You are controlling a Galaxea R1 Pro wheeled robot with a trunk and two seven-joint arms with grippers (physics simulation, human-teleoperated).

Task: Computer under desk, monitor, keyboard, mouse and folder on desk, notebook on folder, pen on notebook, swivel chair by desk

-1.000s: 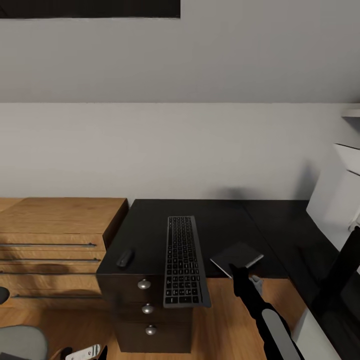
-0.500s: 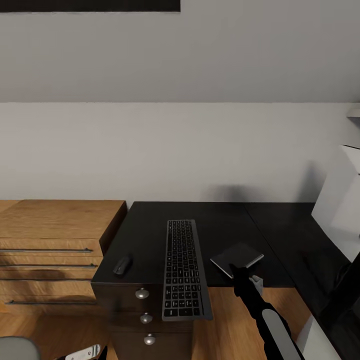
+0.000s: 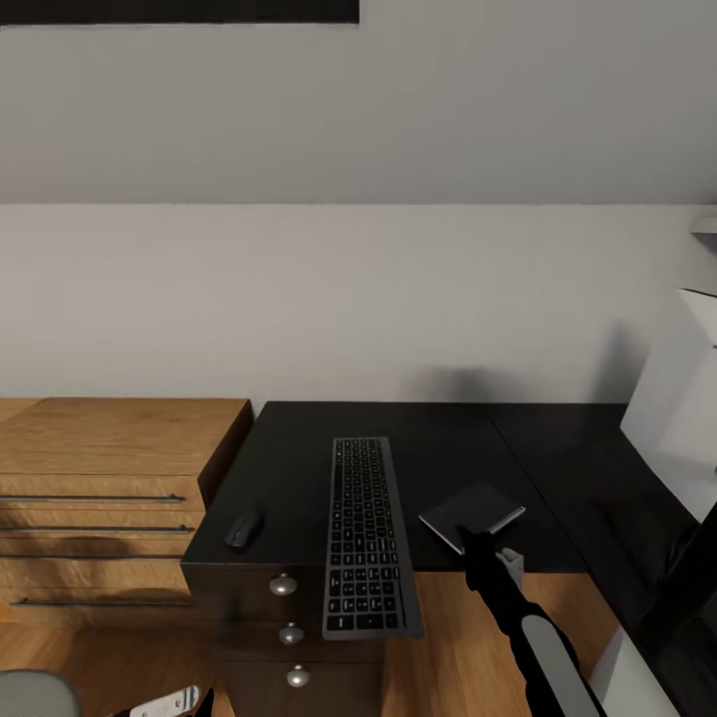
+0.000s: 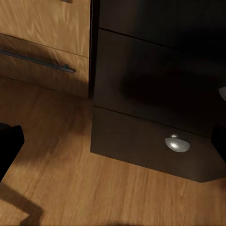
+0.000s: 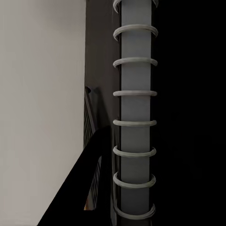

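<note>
1. Notebook [image 3: 471, 514] is held tilted in the air, seen against the black counter [image 3: 438, 438], with its near corner at the tip of the right gripper [image 3: 474, 543]; in the right wrist view its spiral-bound spine [image 5: 135, 108] runs close past the camera.
2. Right fingers look closed on the notebook's corner, though the dark fingers blend with the dark cover, so the contact itself is hard to make out.
3. Keyboard [image 3: 366, 538] lies lengthwise on the counter left of the notebook, its near end hanging over the front edge above the drawers [image 3: 284, 617].
4. Mouse [image 3: 244, 527] sits near the counter's left front corner, well apart from the keyboard.
5. Monitor [image 3: 677, 398] is cut off at the right edge: a pale slanted back panel shows, with a dark shape below it that I cannot identify.
6. Chair [image 3: 35, 694] shows as a grey sliver at the bottom-left corner.
7. Left gripper [image 3: 164, 704] is cut off at the bottom edge; whether its fingers are open or closed I cannot tell. Its wrist view looks at a drawer with a round knob [image 4: 177, 143], the wooden floor [image 4: 70, 179] and the wooden unit [image 3: 110, 478].
</note>
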